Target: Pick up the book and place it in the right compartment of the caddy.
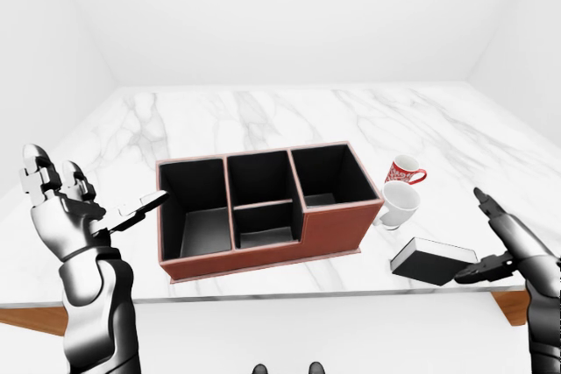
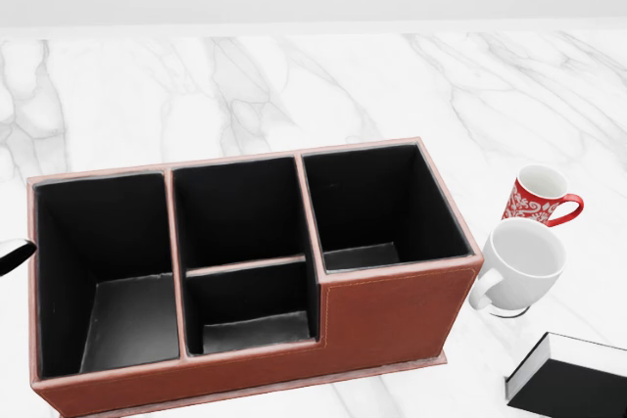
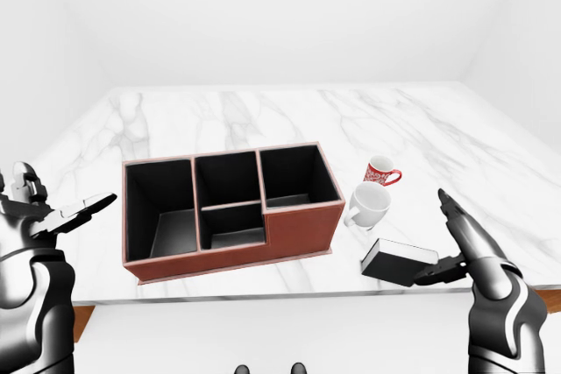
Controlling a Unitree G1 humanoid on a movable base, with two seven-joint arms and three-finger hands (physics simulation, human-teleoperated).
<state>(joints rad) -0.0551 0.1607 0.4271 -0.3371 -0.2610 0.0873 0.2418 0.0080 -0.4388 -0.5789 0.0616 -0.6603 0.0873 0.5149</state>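
A black book [image 1: 434,260] with white page edges lies flat on the marble table near its near edge, right of the caddy; it also shows in the head view [image 2: 568,379]. The brown caddy [image 1: 333,229] has black compartments; its right compartment [image 2: 377,208] holds nothing. My right hand [image 1: 495,243] is open just right of the book, one finger at the book's right end, not closed round it. My left hand [image 1: 88,208] is open, raised left of the caddy.
A white mug [image 1: 400,205] and a red patterned mug [image 1: 405,170] stand right of the caddy, behind the book. The marble table [image 1: 263,111] stretches far behind the caddy. Its wooden edge [image 1: 35,320] shows at the bottom left.
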